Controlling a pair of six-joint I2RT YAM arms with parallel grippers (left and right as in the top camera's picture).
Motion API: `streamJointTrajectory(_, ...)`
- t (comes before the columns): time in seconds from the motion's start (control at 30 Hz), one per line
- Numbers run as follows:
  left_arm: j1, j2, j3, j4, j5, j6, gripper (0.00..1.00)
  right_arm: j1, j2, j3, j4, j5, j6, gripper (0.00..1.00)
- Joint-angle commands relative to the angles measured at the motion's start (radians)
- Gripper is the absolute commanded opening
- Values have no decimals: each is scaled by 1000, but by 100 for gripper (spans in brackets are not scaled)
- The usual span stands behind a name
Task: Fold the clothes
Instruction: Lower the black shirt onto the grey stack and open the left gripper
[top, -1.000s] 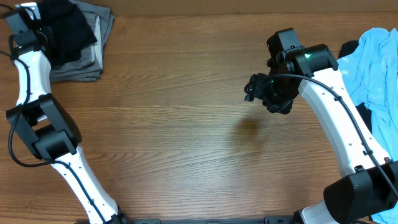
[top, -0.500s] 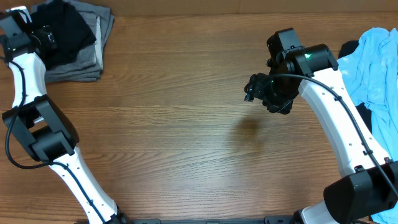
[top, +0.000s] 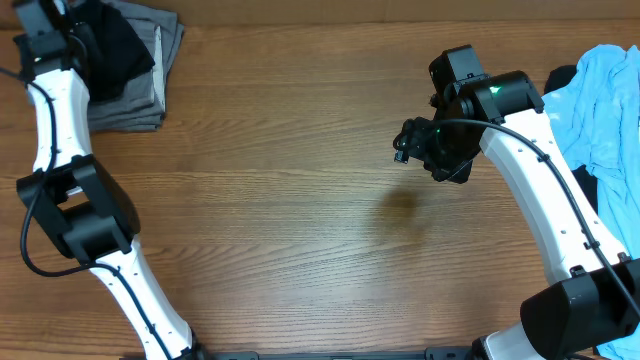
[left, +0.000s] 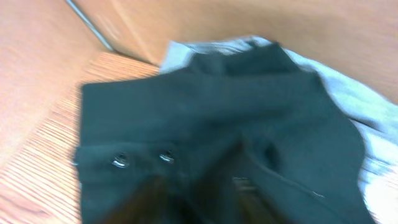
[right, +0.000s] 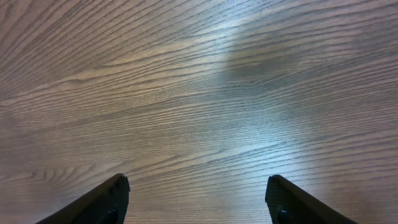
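Wood-grain table (top: 300, 230) shows between the fingers of the right gripper (right: 198, 182), which are spread wide and hold nothing; a light blue cloth (top: 605, 100) is heaped at the table's right edge; farther off, in the far left corner, the black shirt (left: 217, 106) lies crumpled on the grey folded garments (top: 135, 100); the left gripper (top: 72, 22) is at the shirt, its view too blurred to tell whether its fingers pinch the cloth.

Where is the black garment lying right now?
In the overhead view, the black garment lies at the far left corner of the table, on top of the grey folded garments.
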Motion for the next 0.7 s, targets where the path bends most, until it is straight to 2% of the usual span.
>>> streamJointTrajectory(0.0,-1,14,14,-50,12,-67,10,4,-1,1,2,16,1,75)
streamJointTrajectory(0.1,-1,47,13,-100,12,-101,10,4,-1,1,2,16,1,74)
streamJointTrajectory(0.2,-2,71,13,-155,34,-107,20,4,-1,1,2,16,1,75)
streamJointTrajectory(0.27,-2,74,13,-185,81,-107,21,4,-1,1,3,16,1,75)
streamJointTrajectory(0.4,-9,54,16,-203,220,-108,14,4,-1,1,2,16,1,75)
streamJointTrajectory(0.6,-34,-25,16,-216,403,-111,17,4,-1,1,2,16,1,75)
streamJointTrajectory(0.67,-42,-68,16,-225,415,-119,23,4,-1,1,2,16,1,75)
